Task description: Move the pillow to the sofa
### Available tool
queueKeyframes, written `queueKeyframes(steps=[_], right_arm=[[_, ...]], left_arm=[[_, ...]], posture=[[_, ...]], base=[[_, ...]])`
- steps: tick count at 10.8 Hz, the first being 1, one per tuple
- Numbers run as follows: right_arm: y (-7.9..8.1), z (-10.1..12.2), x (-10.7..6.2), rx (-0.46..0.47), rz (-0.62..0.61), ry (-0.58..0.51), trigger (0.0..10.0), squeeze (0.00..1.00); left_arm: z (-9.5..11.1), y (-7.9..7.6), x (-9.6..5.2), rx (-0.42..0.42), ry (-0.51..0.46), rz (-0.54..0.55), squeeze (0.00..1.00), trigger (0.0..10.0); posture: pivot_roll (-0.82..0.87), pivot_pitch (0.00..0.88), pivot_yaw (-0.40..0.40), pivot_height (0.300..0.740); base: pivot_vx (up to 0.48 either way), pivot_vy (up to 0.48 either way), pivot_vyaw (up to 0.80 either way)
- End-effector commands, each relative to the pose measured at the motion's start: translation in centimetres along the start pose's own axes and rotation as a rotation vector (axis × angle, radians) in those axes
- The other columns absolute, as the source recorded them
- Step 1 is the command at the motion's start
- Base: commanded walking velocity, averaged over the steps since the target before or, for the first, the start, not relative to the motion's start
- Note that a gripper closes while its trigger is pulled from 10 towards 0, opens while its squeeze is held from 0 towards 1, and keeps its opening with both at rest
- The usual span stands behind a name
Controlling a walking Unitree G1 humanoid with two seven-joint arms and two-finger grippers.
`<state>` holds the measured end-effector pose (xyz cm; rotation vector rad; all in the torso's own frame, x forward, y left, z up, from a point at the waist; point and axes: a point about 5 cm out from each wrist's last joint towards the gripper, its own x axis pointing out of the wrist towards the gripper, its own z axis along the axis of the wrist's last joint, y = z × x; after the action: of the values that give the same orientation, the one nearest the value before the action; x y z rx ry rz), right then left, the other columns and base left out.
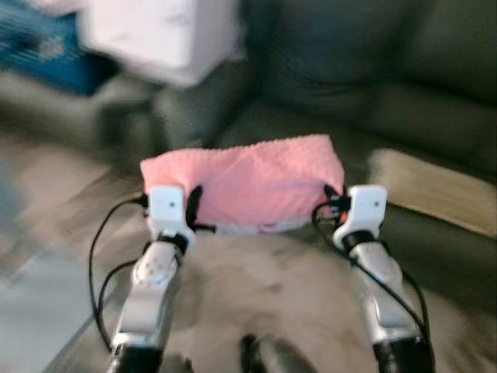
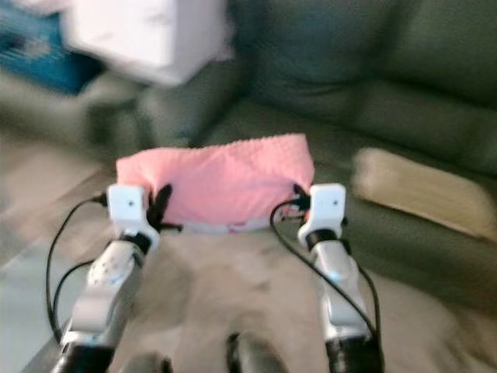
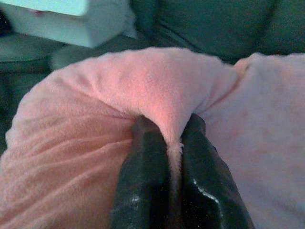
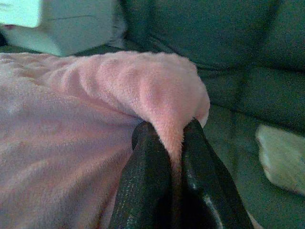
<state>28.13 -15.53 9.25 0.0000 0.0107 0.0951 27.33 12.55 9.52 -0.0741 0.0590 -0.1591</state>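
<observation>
My left gripper (image 3: 174, 143) is pinched tight on a fold of the pink plush pillow (image 1: 248, 183) at its left corner, the fabric squeezed thin between the two black fingers (image 3: 143, 176), and my right gripper (image 4: 172, 143) has the same narrow bite on the right corner. Between them the pillow hangs stretched out in front of me, lifted off the pale floor (image 1: 272, 295) and held just short of the dark green sofa (image 1: 404, 101), whose seat cushion lies directly beyond it. A beige cushion (image 1: 435, 190) rests on the sofa seat to my right, and a white box (image 1: 163, 35) sits on the sofa's left arm. The risk I see is in the grip itself: each hold is on little more than a ridge of soft pile, so I judge a jerk forward or an uneven pull could let one corner slide out and drop that side onto the floor. Releasing too soon, before the pillow is over the seat, could also let it slip off the front edge. Both my arms reach forward roughly level and parallel, wrists near the pillow's lower corners, cables looping below the forearms.
</observation>
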Motion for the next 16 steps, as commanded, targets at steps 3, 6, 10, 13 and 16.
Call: queueKeyframes(steps=[3, 6, 10, 13, 16], right_arm=[[-0.11, 0.69, 0.15, -0.014, 0.000, -0.028, 10.0, 0.00], [0.08, 0.59, 0.05, -0.013, 0.006, -0.026, 10.0, 0.00], [0.00, 0.68, -0.01, -0.021, 0.007, -0.033, 10.0, 0.00], [-0.03, 0.80, -0.03, -0.022, 0.005, -0.038, 10.0, 0.00], [-0.28, 0.56, -0.47, -0.029, -0.002, -0.036, 10.0, 0.00]], left_arm=[[0.50, -0.09, -0.14, -0.010, -0.026, -0.025, 0.00, 10.0], [0.42, -0.22, -0.12, -0.012, -0.033, -0.042, 0.00, 10.0], [0.50, -0.48, -0.15, -0.022, -0.048, -0.061, 0.00, 10.0], [0.59, -0.69, -0.06, -0.024, -0.051, -0.071, 0.00, 10.0], [0.37, -0.62, -0.16, -0.016, -0.047, -0.070, 0.00, 10.0]], posture=[[-0.04, 0.083, -0.058, 0.740], [-0.04, 0.078, -0.061, 0.740], [-0.04, 0.078, -0.063, 0.740], [-0.05, 0.085, -0.058, 0.740], [-0.05, 0.090, -0.057, 0.740]], base=[[0.000, 0.000, -0.80], [0.000, 0.000, -0.80], [0.169, 0.000, -0.32], [0.450, 0.000, 0.00], [0.450, 0.000, 0.00]])
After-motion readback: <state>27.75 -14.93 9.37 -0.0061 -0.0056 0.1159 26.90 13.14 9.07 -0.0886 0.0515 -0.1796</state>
